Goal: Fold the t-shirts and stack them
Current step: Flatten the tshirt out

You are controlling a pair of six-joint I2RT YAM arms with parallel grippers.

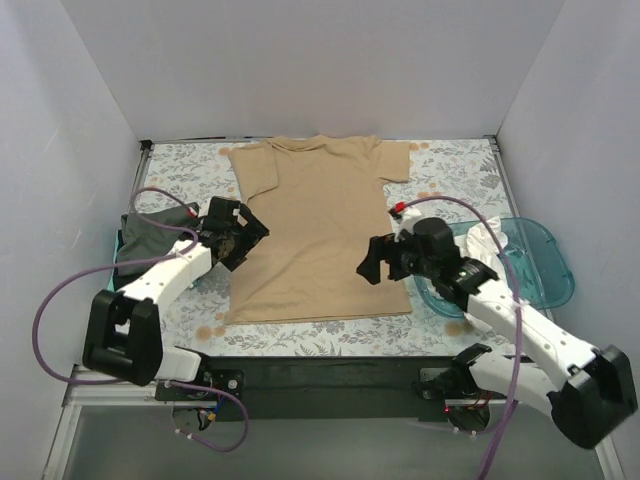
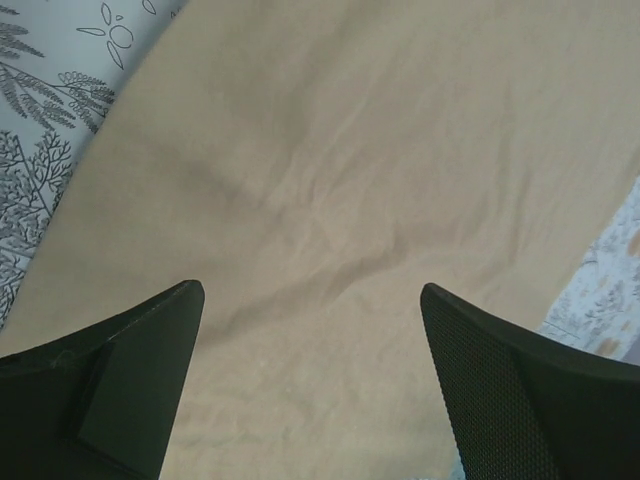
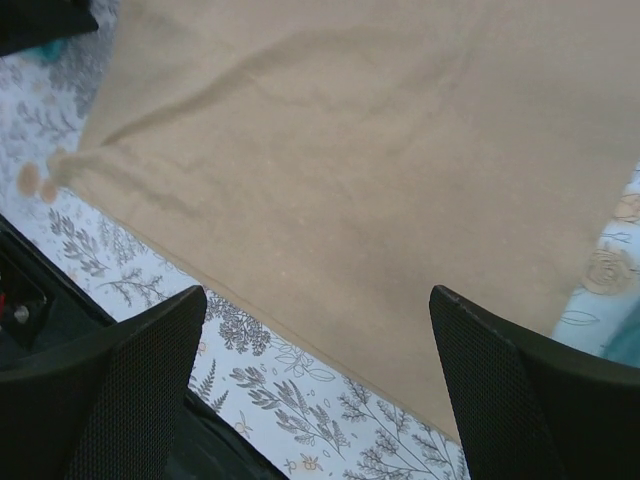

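A tan t-shirt lies spread flat on the floral table covering, collar at the far side, hem toward the arms. It fills the left wrist view and most of the right wrist view. My left gripper hovers open over the shirt's left edge, with nothing between its fingers. At the shirt's right side near the hem, my right gripper also stands open and empty. A dark grey-green t-shirt lies folded at the left. A white t-shirt sits in the teal tub.
A translucent teal tub stands at the right edge of the table, beside the right arm. The floral covering shows around the shirt. White walls close in the back and both sides. A black bar runs along the near edge.
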